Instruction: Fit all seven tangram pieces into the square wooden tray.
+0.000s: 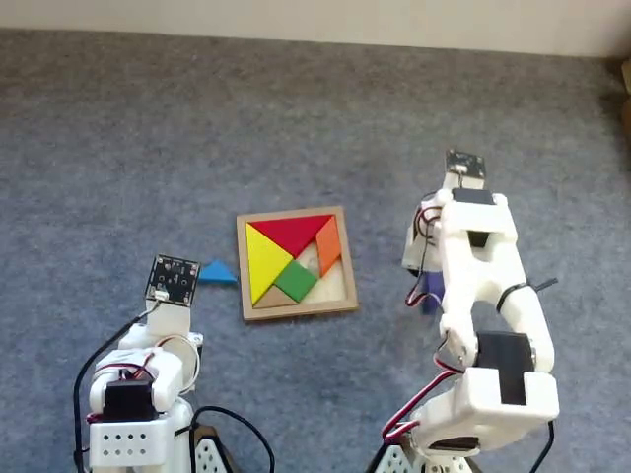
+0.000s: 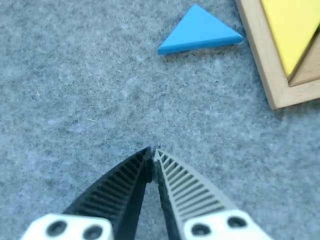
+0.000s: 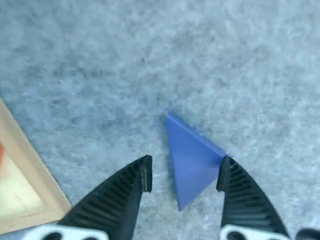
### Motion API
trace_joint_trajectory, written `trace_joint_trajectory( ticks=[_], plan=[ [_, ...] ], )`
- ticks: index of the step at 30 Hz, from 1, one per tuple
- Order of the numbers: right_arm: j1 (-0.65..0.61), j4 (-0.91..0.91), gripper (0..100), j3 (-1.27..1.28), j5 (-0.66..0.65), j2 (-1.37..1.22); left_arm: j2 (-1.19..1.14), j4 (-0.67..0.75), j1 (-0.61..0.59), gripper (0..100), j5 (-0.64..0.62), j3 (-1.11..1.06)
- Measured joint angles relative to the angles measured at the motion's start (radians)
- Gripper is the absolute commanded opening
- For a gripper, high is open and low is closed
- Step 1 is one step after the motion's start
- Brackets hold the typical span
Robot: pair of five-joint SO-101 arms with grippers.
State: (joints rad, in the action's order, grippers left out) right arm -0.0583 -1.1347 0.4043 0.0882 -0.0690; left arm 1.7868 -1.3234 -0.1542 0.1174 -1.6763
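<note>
Pickup step: my right pincer spread astride dark blue triangle near tray. Next: close squarely, lift, carry to tray's bare corner. Left pincer pressed together, empty.

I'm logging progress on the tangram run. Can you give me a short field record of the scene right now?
tray: square wooden tray on grey carpet, partly filled
in tray: red triangle, yellow triangle, green square, orange piece
outside: light blue triangle left of tray; dark blue triangle right of it
left gripper: shut, empty, near light blue triangle
right gripper: open, straddling dark blue triangle
</note>
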Motion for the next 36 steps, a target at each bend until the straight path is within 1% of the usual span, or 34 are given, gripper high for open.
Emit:
trace_joint_trajectory(
  ticks=[8, 26, 31, 33, 36],
  plan=[
    [0.040, 0.000, 21.7, 0.000, 0.000, 0.000, 0.000, 0.000, 0.000, 4, 0.000, 0.000],
    [0.035, 0.000, 21.7, 0.000, 0.000, 0.000, 0.000, 0.000, 0.000, 4, 0.000, 0.000],
    [0.035, 0.000, 21.7, -0.021, 0.000, -0.095, 0.000, 0.000, 0.000, 4, 0.000, 0.000],
    [0.037, -0.006, 21.7, -0.068, 0.002, -0.158, 0.000, 0.000, 0.000, 4, 0.000, 0.000],
    [0.035, -0.061, 21.4, -0.147, 0.002, -0.229, 0.000, 0.000, 0.000, 4, 0.000, 0.000]
  ],
)
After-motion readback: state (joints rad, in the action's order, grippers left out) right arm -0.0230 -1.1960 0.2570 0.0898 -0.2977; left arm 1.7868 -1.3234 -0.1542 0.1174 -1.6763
